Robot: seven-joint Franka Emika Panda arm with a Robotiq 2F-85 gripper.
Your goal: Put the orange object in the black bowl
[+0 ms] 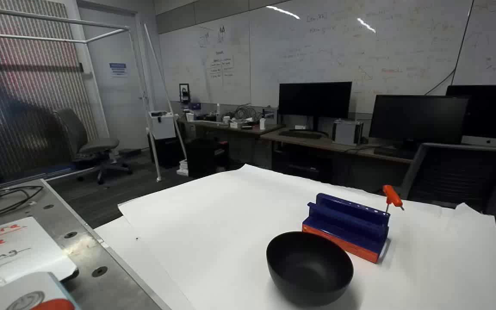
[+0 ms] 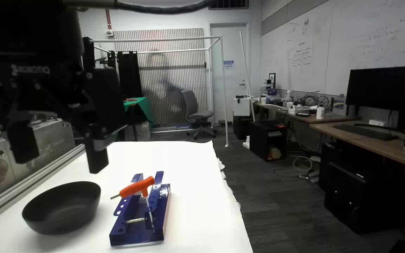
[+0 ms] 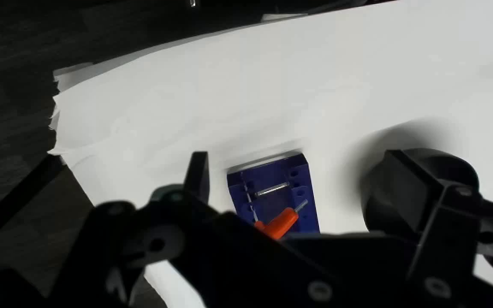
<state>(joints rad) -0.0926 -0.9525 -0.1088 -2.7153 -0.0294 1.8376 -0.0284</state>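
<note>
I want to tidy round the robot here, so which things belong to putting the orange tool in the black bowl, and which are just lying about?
For the job:
orange tool
black bowl
claw, open

Not part of it:
blue rack, though it holds the tool
monitors
keyboard
grey chair

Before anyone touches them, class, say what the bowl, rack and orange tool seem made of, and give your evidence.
Bowl: matte, perhaps plastic or coated ceramic; smooth black walls, only a soft sheen.
Rack: glossy, likely plastic or painted metal; its blue surfaces catch bright glints.
Tool handle: likely plastic; smooth, evenly orange.
Tool stem: probably metal; thin, straight, pale grey.
</note>
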